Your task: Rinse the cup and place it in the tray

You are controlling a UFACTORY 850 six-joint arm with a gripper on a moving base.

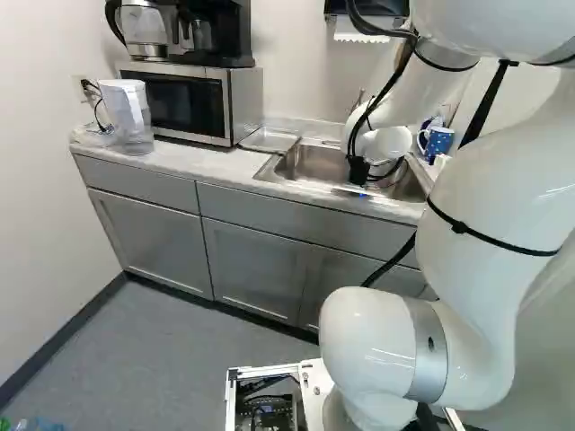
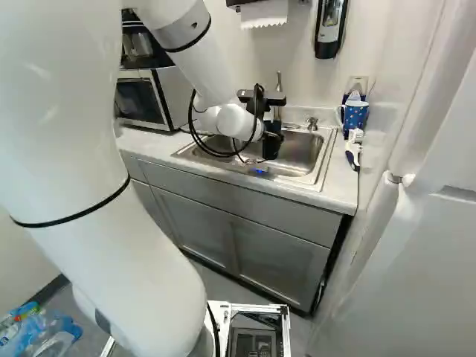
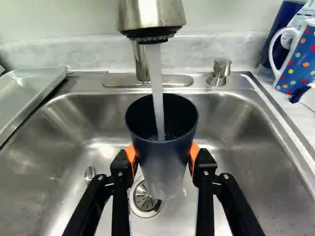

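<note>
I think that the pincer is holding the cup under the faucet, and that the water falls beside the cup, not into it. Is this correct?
Not entirely: the wrist view shows the water falling into the open top of the cup, not beside it. The pincer is indeed holding the cup under the faucet.

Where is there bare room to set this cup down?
The tray looks bare, as does the counter strip between the microwave and the counter's front edge. Crowded: across the sink from the tray, with dotted mug and brush; under the running faucet, where the gripper holds the cup.
</note>
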